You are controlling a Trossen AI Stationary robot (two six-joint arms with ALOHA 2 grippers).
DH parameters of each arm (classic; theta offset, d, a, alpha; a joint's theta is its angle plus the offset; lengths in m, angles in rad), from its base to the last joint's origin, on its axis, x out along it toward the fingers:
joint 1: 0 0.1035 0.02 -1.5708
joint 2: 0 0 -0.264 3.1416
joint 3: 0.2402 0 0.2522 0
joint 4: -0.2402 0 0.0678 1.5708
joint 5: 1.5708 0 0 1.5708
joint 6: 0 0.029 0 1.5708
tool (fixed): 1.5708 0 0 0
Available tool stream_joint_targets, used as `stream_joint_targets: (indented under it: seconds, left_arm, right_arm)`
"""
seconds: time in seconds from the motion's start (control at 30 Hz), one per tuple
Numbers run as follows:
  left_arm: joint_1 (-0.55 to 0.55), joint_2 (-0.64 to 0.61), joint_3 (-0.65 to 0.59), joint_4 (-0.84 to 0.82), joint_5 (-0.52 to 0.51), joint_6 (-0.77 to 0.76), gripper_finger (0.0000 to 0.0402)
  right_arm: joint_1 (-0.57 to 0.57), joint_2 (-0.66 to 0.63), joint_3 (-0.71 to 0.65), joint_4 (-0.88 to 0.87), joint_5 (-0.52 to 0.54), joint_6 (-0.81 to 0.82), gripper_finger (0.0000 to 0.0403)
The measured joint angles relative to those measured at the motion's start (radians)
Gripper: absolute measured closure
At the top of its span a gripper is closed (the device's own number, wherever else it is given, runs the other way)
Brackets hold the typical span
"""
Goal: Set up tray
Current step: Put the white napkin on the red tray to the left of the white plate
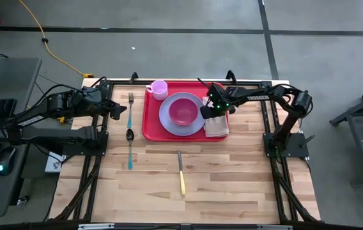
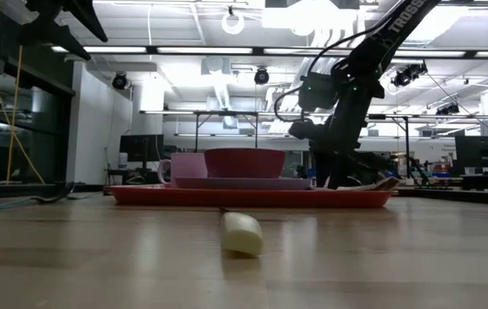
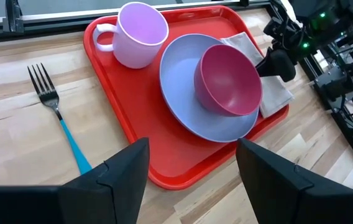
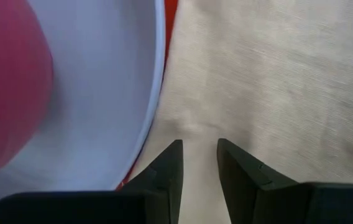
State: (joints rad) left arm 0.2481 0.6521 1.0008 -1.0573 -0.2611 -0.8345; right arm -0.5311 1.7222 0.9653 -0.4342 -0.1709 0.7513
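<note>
At the table's far centre sits the tray (image 1: 151, 121), red, rectangular, rounded corners, low rim. On it: pink mug (image 1: 158, 89) at 11 o'clock, lavender plate (image 1: 169, 120) in the middle carrying a magenta bowl (image 1: 183, 110), beige napkin (image 1: 217, 126) at 3 o'clock beside the plate. Right gripper (image 4: 200, 163) hangs low over the napkin at the plate's edge, its 2 fingers a narrow gap apart, nothing between them; likely settling the cloth flat. Left gripper (image 3: 192, 165) waits spread wide, empty, off the tray's 9 o'clock side. Fork (image 1: 131, 105), spoon (image 1: 130, 147) and knife (image 1: 181, 172) lie on bare wood, probably yet to be loaded.
</note>
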Motion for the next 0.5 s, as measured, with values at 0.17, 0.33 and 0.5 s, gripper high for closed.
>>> stream_joint_targets:
  seconds: [0.17, 0.33, 0.5]
  left_arm:
    - [0.000, 0.000, 0.000, 0.000, 0.000, 0.000, 0.0131]
    - [0.000, 0.000, 0.000, 0.000, 0.000, 0.000, 0.0131]
    - [0.000, 0.000, 0.000, 0.000, 0.000, 0.000, 0.0131]
  right_arm:
    - [0.015, 0.000, 0.000, 0.005, 0.024, 0.009, 0.0325]
    - [0.028, 0.000, 0.000, 0.005, 0.049, 0.012, 0.0325]
    - [0.040, 0.000, 0.001, 0.005, 0.071, 0.019, 0.0325]
